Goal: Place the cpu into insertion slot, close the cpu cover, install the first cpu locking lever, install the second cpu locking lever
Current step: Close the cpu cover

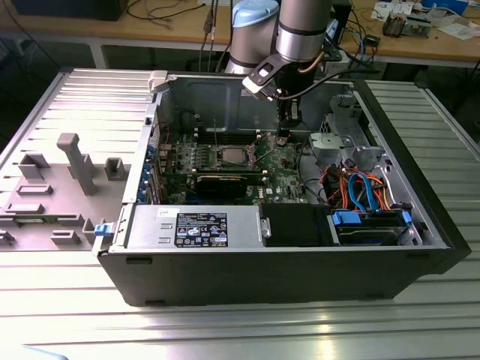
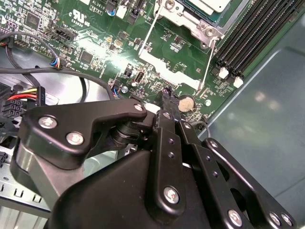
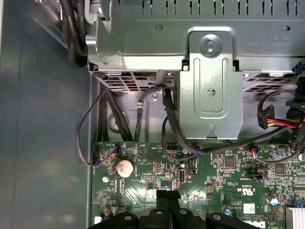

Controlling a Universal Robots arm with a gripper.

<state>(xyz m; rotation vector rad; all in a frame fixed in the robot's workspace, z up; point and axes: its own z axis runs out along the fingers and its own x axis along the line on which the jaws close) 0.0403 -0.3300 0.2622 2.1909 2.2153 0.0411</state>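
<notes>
1. The claw (image 1: 283, 137) hung low over the green board (image 1: 279, 161) inside the open computer case (image 1: 300, 277). In both wrist views its fingers (image 3: 162, 196) were pressed together, with nothing seen between them.
2. The chip (image 1: 231, 156) lay flat in the socket. It sat well apart from the claw, towards the exterior view's left and on the same board.
3. In the second wrist view the claw (image 2: 164, 98) had its tip just beside a round coin battery (image 2: 186, 102). The socket (image 2: 193, 24) lay beyond the tip, clear of it.
4. Two thin bars ran lengthwise from the socket towards the claw, joined on the claw's side by a metal strip: the sides of the open cover. Any reach to them would have run along that line.
5. The cover did not yet lie flat over the chip.
</notes>
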